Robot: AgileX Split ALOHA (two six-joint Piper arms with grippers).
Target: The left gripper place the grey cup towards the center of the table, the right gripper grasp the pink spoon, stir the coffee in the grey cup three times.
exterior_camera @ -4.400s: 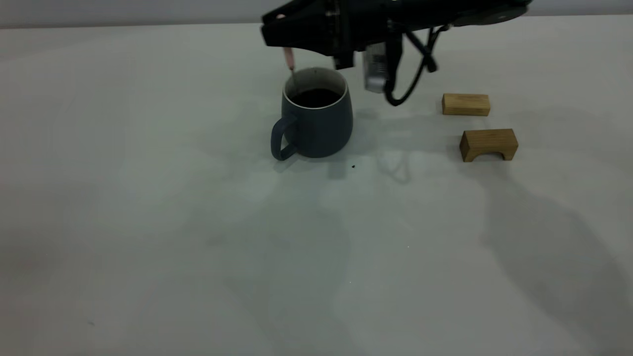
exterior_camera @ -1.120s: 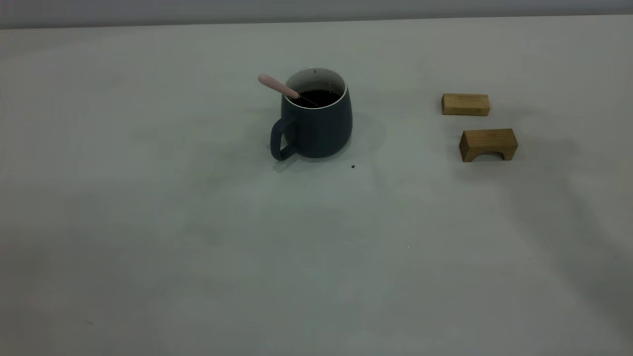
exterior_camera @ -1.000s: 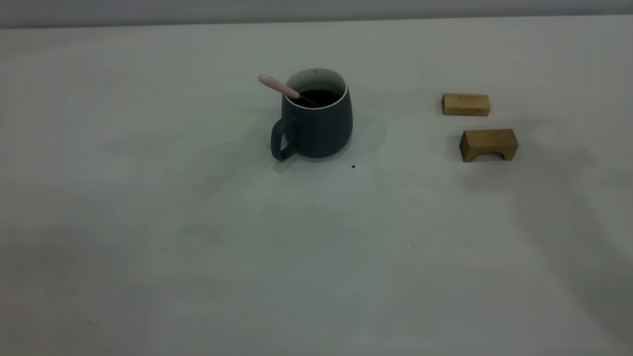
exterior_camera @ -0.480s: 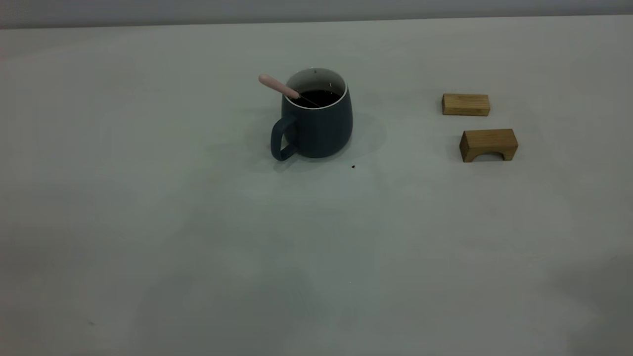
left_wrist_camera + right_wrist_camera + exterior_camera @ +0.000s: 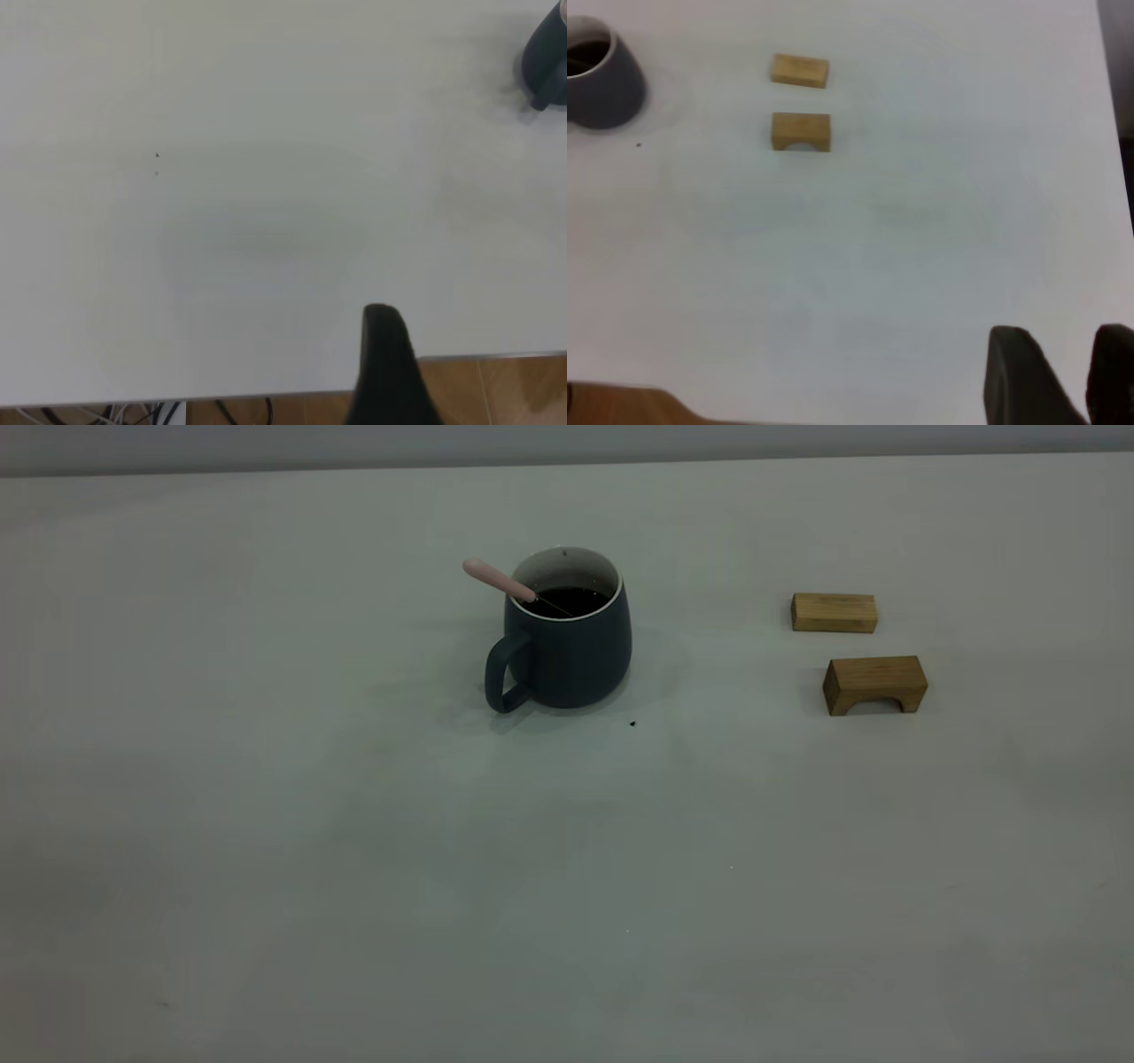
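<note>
The grey cup (image 5: 567, 651) stands upright near the middle of the table (image 5: 354, 868), its handle toward the front left. Black coffee (image 5: 574, 599) shows inside it. The pink spoon (image 5: 496, 580) leans on the cup's left rim, bowl in the coffee, pink handle sticking up and out to the left, with nothing holding it. Neither arm appears in the exterior view. My left gripper (image 5: 383, 354) hangs by the table's edge, far from the cup (image 5: 542, 53). My right gripper (image 5: 1074, 354) is open and empty, far from the cup (image 5: 602, 84).
Two wooden blocks lie right of the cup: a flat bar (image 5: 834, 612) (image 5: 800, 70) and an arch-shaped block (image 5: 875, 683) (image 5: 801, 131). A tiny black speck (image 5: 632, 724) sits just in front of the cup. The table's edge (image 5: 266, 396) shows over a brown floor.
The right gripper, which held the spoon upright in the cup, has let go and left the exterior view. The spoon now leans on the rim. Arm shadows have faded from the table.
</note>
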